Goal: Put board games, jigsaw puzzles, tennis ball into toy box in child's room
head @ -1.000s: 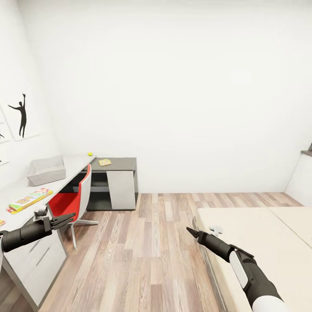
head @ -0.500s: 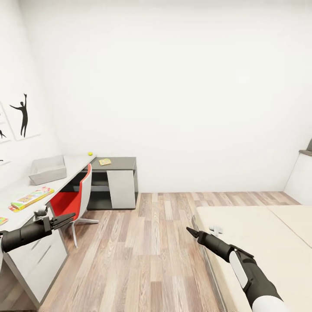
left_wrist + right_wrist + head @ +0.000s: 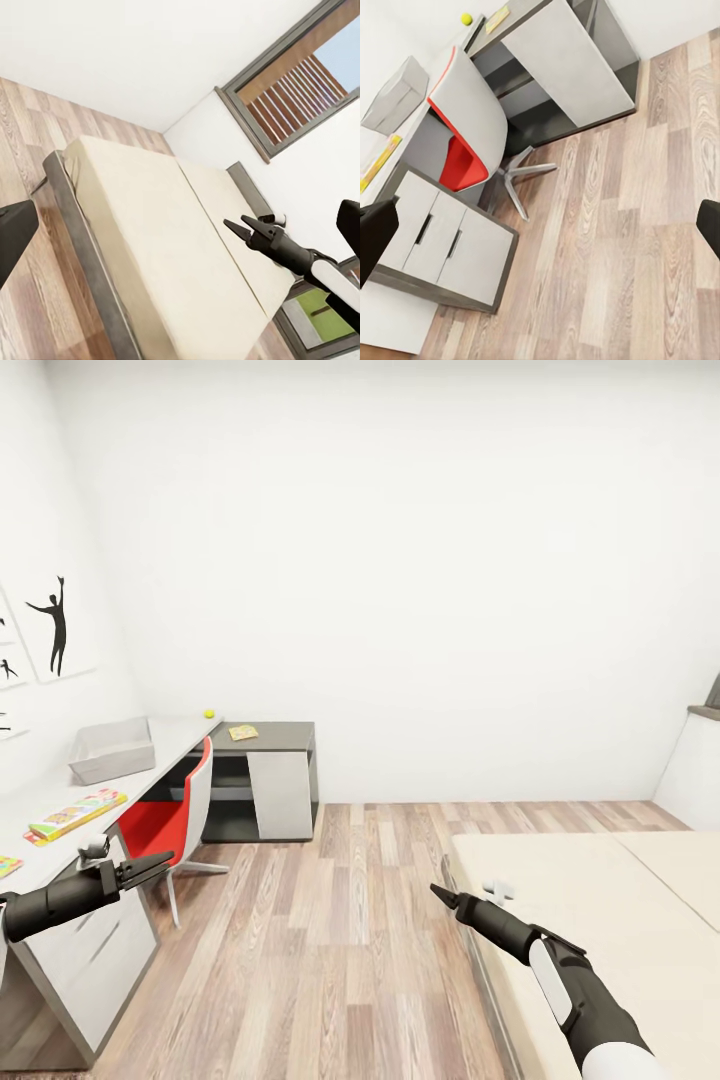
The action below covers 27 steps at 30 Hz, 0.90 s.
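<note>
Yellow-green tennis ball [image 3: 208,714] sits on pale grey table [image 3: 170,740].

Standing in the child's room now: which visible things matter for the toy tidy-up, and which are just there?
Job:
toy box
tennis ball
table
bed
flat colourful box
small box

Just there:
red chair
wall pictures

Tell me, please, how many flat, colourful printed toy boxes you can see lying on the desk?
3: a long multicoloured box on the pale grey slab top near the grey toy bin, another cut off at the picture's edge, and a small yellow one on the dark lower section. Others may be hidden.
</note>
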Tool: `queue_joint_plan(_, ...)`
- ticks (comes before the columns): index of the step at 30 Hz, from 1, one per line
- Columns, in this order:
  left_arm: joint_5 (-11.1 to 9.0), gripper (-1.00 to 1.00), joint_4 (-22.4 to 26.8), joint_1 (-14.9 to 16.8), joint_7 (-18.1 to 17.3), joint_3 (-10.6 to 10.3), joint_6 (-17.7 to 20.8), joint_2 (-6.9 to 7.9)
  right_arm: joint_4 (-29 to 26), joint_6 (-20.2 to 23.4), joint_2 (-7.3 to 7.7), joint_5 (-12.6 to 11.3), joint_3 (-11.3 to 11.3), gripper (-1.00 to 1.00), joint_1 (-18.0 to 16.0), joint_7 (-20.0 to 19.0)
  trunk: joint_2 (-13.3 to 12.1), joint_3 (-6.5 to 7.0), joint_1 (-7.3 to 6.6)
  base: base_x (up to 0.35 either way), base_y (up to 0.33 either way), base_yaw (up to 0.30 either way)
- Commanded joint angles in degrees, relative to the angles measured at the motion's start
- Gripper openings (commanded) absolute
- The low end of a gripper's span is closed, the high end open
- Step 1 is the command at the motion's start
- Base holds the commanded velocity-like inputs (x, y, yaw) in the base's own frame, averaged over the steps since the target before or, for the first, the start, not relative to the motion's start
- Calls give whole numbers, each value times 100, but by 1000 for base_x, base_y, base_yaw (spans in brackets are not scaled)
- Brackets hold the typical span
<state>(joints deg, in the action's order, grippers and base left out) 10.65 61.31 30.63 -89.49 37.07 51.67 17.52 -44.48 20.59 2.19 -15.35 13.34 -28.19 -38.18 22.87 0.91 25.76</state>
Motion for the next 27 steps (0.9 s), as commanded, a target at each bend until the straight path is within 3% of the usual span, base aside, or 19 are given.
queue_joint_plan(1, 60, 100, 3, 4, -51, 11, 57, -3, 1, 50, -2, -47, 10, 100, 0, -11, 5, -3, 2, -12, -5, 0)
queue_joint_plan(27, 65, 100, 3, 4, -51, 11, 55, -5, 1, 50, -5, -47, 10, 100, -2, -14, 5, 1, 2, -44, -68, -13)
